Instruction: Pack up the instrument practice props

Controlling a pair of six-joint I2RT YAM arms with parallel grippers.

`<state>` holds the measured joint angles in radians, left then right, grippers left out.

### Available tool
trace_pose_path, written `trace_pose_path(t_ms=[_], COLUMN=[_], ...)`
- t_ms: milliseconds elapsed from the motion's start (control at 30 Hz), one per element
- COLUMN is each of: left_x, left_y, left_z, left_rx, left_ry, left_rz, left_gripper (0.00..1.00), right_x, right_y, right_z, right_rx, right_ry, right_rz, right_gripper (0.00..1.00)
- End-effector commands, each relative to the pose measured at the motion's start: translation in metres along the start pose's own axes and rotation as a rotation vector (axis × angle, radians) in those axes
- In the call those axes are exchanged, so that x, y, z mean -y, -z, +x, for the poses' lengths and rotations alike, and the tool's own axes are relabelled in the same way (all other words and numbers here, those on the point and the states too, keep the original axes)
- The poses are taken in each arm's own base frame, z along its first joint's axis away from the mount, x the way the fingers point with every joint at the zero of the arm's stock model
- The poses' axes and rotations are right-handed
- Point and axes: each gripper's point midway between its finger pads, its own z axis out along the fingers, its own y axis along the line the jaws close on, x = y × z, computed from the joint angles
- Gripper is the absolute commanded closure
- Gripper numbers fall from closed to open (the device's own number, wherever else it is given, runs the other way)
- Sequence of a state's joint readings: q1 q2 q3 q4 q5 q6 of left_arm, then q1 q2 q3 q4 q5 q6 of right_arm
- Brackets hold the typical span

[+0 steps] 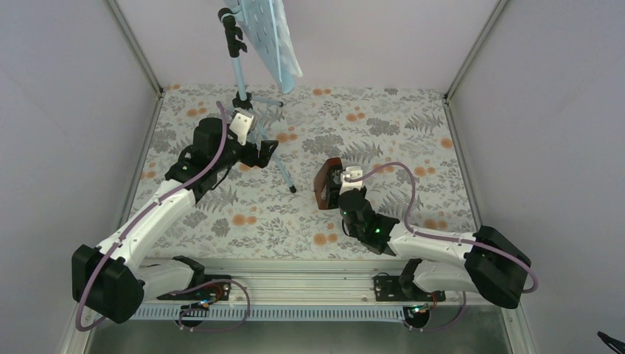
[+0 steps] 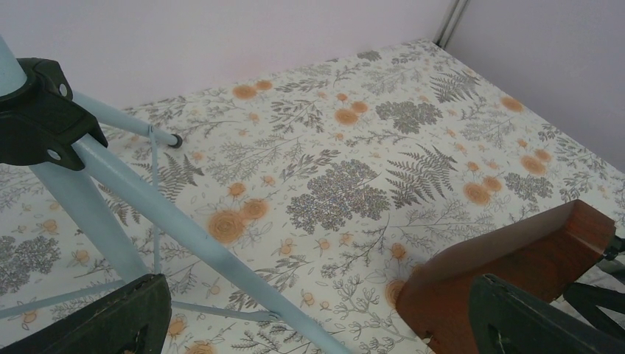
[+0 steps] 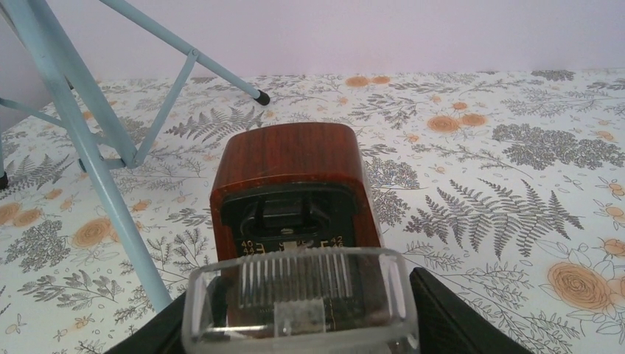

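The light-blue music stand (image 1: pixel 241 81) stands on its tripod at the back, its hole-dotted plate (image 1: pixel 262 33) tilted up top. A pale sheet edge (image 1: pixel 293 65) shows along the plate's right side. My left gripper (image 1: pixel 264 151) is open among the tripod legs. One leg (image 2: pixel 199 236) runs slantwise between its fingers (image 2: pixel 110 321) without touching them. The brown wooden metronome (image 1: pixel 324 184) is at mid-table, with my right gripper (image 1: pixel 340 188) shut on its clear cover. In the right wrist view the metronome (image 3: pixel 295 169) points away, its clear cover (image 3: pixel 302 295) between the black fingers (image 3: pixel 457 317).
The floral cloth (image 1: pixel 413 140) covers the table, with pale walls on three sides. The metronome (image 2: pixel 516 269) lies just right of my left gripper's (image 2: pixel 317 324) right finger. A tripod foot (image 1: pixel 292 189) ends close to the left of the metronome.
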<state>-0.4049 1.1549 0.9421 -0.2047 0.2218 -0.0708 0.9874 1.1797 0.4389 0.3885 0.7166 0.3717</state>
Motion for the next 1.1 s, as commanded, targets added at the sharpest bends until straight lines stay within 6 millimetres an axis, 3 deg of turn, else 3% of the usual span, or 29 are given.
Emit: trace_pose_path(t_ms=[0,467,900,967,1067], left_x=[0.001,0.001,0.002,0.002,0.002], left_y=[0.0,0.002,0.002,0.002,0.002], left_z=[0.0,-0.001,-0.001,-0.001,0.001], left_rx=[0.0,0.002,0.001,0.0,-0.003], left_ry=[-0.006,-0.006,-0.006,-0.006,-0.004], left_rz=[0.013,0.016,0.018,0.019,0.016], left_gripper=[0.0,0.0,0.0,0.0,0.0], right_x=[0.0,-0.001,-0.001,-0.001,-0.003], right_y=[-0.004,-0.012,-0.014,-0.014,-0.012], right_z=[0.011,0.032,0.028,0.027,0.021], right_rx=[-0.021,-0.073,-0.068,-0.066,-0.051], right_ry=[-0.024,0.015,0.017,0.02,0.029], right_rz=[0.025,0.036,0.025,0.021,0.004], right_gripper=[0.5,0.43,0.28,0.22,0.04])
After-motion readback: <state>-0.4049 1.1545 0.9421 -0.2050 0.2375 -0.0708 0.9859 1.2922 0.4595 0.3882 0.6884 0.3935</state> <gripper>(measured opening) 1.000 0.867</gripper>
